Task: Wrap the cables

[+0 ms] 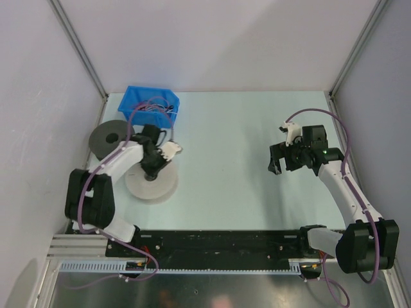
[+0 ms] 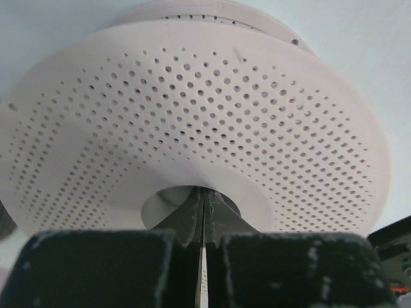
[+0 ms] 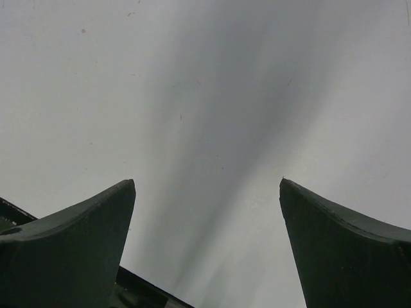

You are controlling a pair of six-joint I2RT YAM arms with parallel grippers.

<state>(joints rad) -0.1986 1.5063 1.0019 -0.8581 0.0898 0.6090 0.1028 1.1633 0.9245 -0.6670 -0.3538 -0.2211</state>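
A pale green table [image 1: 237, 128] sits between white walls. The left gripper [image 2: 203, 208], pressed together, is at the middle hole of a round white dotted plastic spool [image 2: 192, 115]. Just beyond it, thin cables [image 1: 157, 106] lie in a blue plastic bin [image 1: 138, 96]. The right gripper [image 3: 207, 186] hangs spread wide over the table.

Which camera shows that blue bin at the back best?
The top external view: the blue bin sits at the table's far left, cables inside. Neither wrist view shows it: left sees a white perforated spool, right only its own fingers.
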